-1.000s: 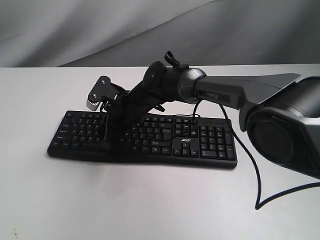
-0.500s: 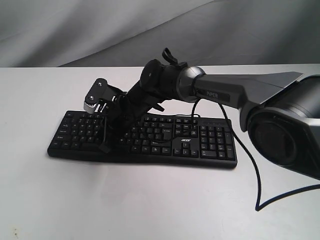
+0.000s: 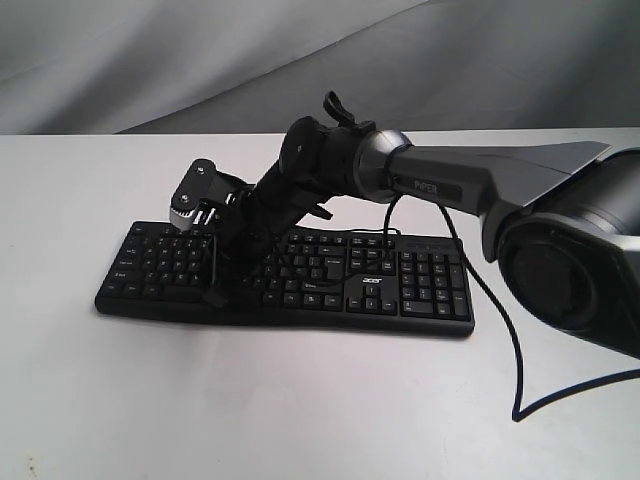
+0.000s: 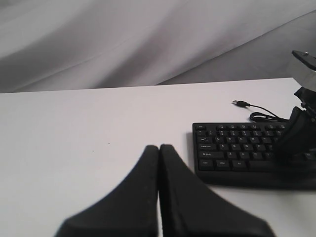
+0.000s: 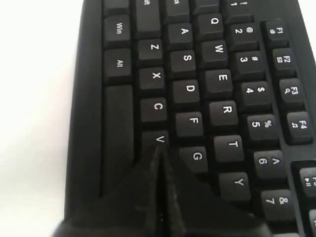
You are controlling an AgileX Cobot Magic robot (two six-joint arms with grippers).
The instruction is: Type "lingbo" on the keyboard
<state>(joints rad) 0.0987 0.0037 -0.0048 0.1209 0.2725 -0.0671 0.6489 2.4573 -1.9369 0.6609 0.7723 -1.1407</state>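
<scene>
The black keyboard (image 3: 400,290) lies flat on the white table (image 3: 300,400), with its "acer" logo facing the front. My right arm reaches across from the right. My right gripper (image 3: 214,297) is shut and points down onto the left-middle keys. In the right wrist view the shut right gripper (image 5: 159,150) has its tip at the edge of the V key (image 5: 159,138), beside G (image 5: 196,157); the key under the fingers is hidden. My left gripper (image 4: 159,148) is shut on nothing above bare table, left of the keyboard (image 4: 237,148). It is outside the exterior view.
The keyboard's thin black cable (image 3: 510,340) lies coiled behind it. Its USB plug (image 4: 240,103) lies loose behind the keyboard. Grey cloth (image 3: 200,60) hangs behind the table's far edge.
My right gripper's tip has sunk slightly toward the keys near the keyboard's front, and the wrist has shifted a little. The keyboard has not moved.
</scene>
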